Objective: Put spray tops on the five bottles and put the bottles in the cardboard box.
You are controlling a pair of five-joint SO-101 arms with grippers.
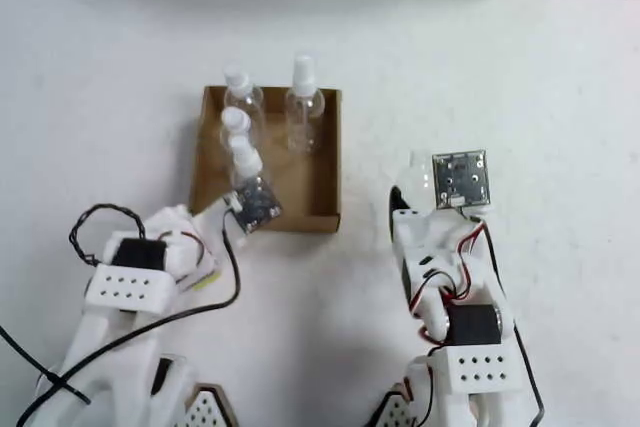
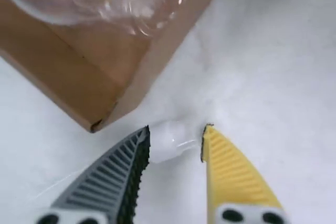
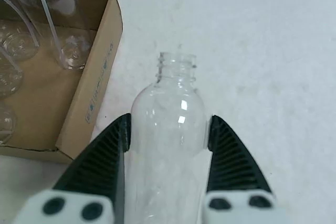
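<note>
A clear bottle (image 3: 167, 98) with a bare threaded neck stands between the black fingers of my right gripper (image 3: 168, 124), which is shut on its body. It sits on the table to the right of the cardboard box (image 1: 325, 162), and it looks faint in the high view (image 1: 413, 175). My left gripper (image 2: 176, 135), with one grey and one yellow finger, is shut on a small white spray top (image 2: 169, 145) just outside a corner of the box (image 2: 100, 93). Several bottles with spray tops (image 1: 304, 107) lie in the box.
The white table (image 1: 520, 77) is bare on the far side and on the right. A black cable (image 1: 100, 215) loops beside the left arm. Both arm bases stand at the near edge.
</note>
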